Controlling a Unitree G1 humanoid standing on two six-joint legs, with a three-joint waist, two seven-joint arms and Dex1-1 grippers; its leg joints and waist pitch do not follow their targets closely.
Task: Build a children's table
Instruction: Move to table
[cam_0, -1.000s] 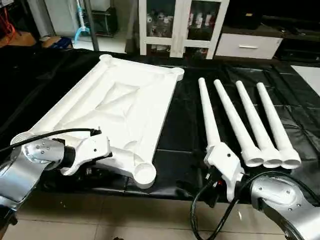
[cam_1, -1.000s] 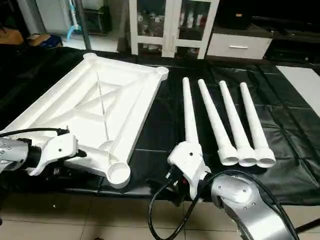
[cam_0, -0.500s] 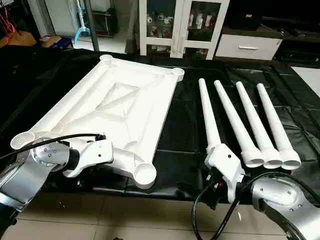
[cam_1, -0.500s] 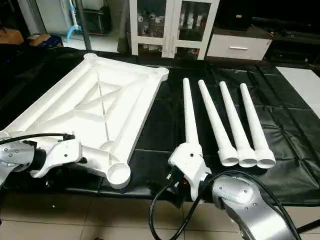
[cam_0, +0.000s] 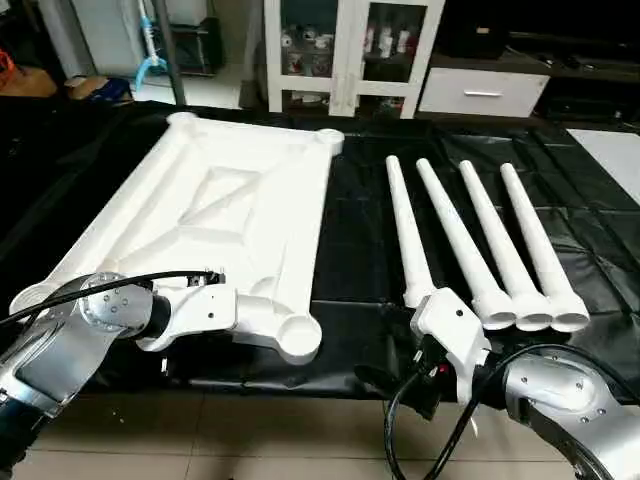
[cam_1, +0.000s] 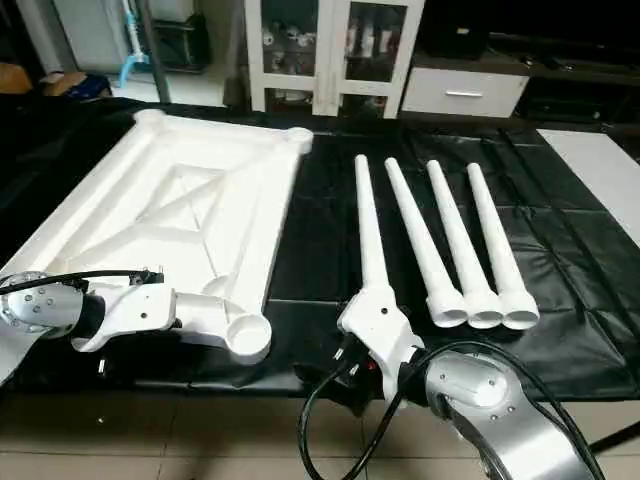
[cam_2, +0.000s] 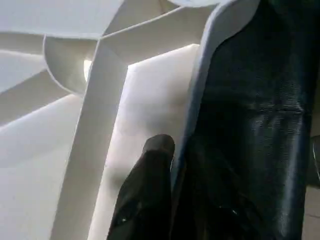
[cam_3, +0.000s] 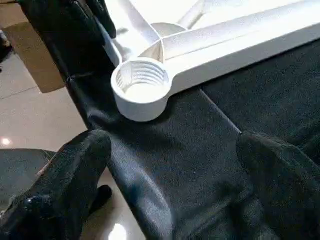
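The white table top (cam_0: 230, 210) lies ribbed side up on the left of the black-covered table, with round sockets at its corners. My left gripper (cam_2: 180, 150) is shut on the top's near rim, one black finger (cam_2: 152, 180) pressing on the inner side. Four white tapered legs (cam_0: 460, 235) lie side by side to the right, wide ends toward me. My right gripper (cam_3: 175, 145) hangs open at the table's front edge, its fingers wide apart. It faces the near right threaded socket (cam_3: 141, 82) and touches nothing.
A black cover (cam_0: 350, 250) drapes the work table down to its front edge. Tiled floor (cam_0: 250, 430) lies below. A white glass-door cabinet (cam_0: 340, 50) and a white drawer unit (cam_0: 480, 90) stand behind. Black cables (cam_0: 440, 420) loop by my right forearm.
The table top has turned slightly with my left gripper on its rim: its far end has swung left, its near socket right. The camera has also shifted. My right arm has stayed put.
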